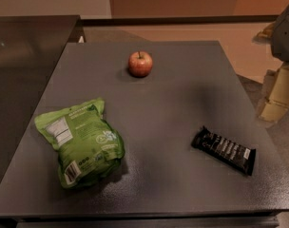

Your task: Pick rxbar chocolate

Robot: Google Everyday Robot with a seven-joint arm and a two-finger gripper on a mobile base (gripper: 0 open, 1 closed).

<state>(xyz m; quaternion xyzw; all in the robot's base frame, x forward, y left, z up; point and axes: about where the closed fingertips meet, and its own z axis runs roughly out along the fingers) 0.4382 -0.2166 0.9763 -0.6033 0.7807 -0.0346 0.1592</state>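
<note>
Your gripper [278,93] is hanging right of the table [182,99], grip unclear; the rxbar chocolate [223,150] is lying apart, down-left of it.

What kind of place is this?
Probably an office kitchenette or break area: a grey table holds an rxbar chocolate, a green snack bag and an apple, beside a dark counter. The pincer hangs at the right edge, off the table.

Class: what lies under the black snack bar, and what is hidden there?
The rxbar chocolate lies flat on the grey table, nothing else showing beneath. The patch under the wrapper is covered. The hand is beyond the table's right edge, apart from the bar.
</note>
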